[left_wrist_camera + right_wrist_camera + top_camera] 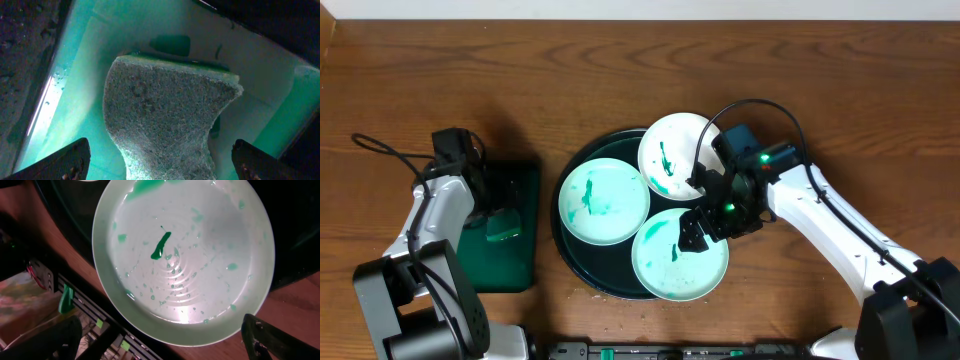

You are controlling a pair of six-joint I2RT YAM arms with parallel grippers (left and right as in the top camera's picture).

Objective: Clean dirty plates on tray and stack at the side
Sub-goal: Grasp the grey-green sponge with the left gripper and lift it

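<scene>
Teal streaks mark the left plate [603, 200], the far plate [670, 150] and the near plate [670, 265], all white and lying close together on the round dark tray [570, 262] in the middle of the wooden tabletop [400, 80]. The right fingers [280, 340] are spread wide above the near plate's right side, holding nothing. The right arm [820, 215] hides part of the far plate's rim. Left of the round tray, a rectangular green tray [515, 268] holds a grey sponge [165, 125]. The left fingers [65, 160] hang open on either side of it, not touching.
</scene>
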